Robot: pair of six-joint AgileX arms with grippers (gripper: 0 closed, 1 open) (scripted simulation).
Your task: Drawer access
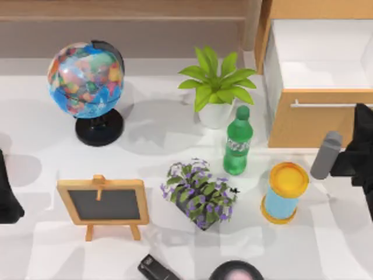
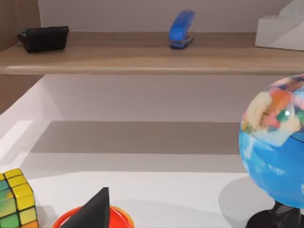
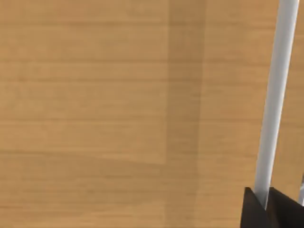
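Drawer [image 1: 317, 125] pulled out, white inside bare. Right gripper [image 3: 265, 205] clenched on handle [image 3: 274, 99]. Left arm [image 1: 7, 192] parked at table's left edge; cannot tell its claw's state.

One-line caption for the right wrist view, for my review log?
Right gripper closed on the silver bar handle of the light-brown wooden drawer, seen close against its front panel.

White table [image 1: 52, 256], wooden ledge [image 2: 142, 59] behind

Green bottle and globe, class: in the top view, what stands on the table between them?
Between the globe and the green bottle, the top view shows the potted green plant, nearer the bottle.
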